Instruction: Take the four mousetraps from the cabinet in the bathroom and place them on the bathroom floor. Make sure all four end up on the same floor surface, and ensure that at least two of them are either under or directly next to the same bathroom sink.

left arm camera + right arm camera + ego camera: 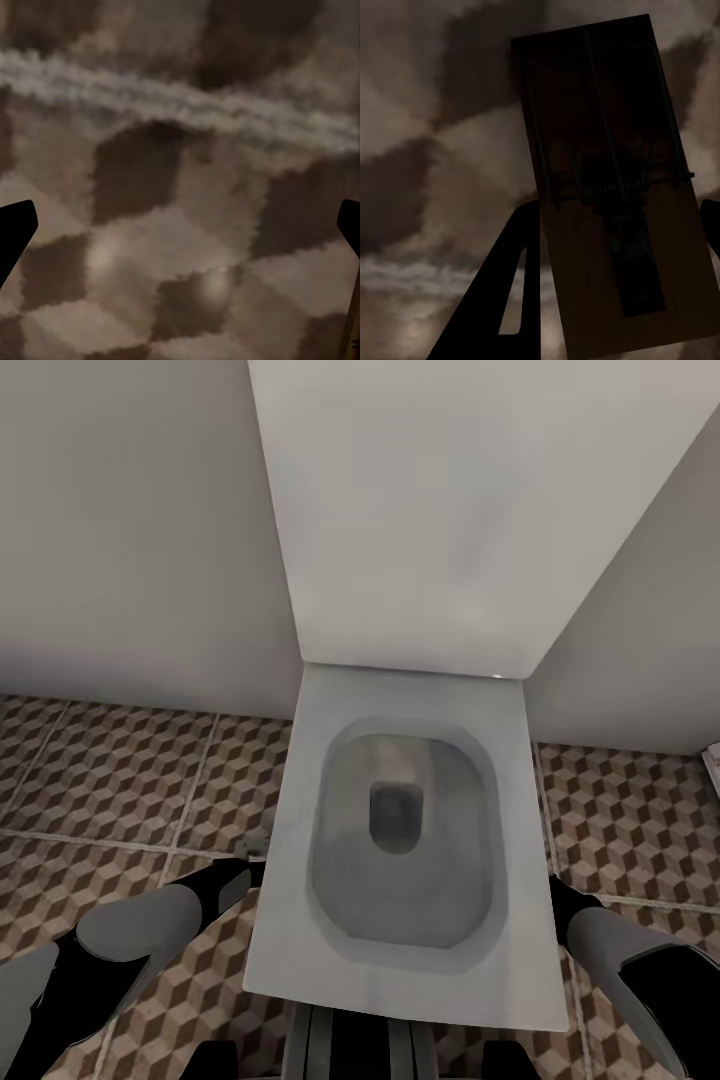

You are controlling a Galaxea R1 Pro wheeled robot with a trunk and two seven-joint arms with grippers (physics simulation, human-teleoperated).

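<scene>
Mousetrap sat clamped between right gripper fingers, long axis running out along them, over the bathroom floor by the toilet; left gripper spread wide, empty.

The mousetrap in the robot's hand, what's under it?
Under the mousetrap you can see the bathroom floor with its brown and beige cube tiles. The bit of floor straight beneath the board is covered, so that can't be seen.
</scene>
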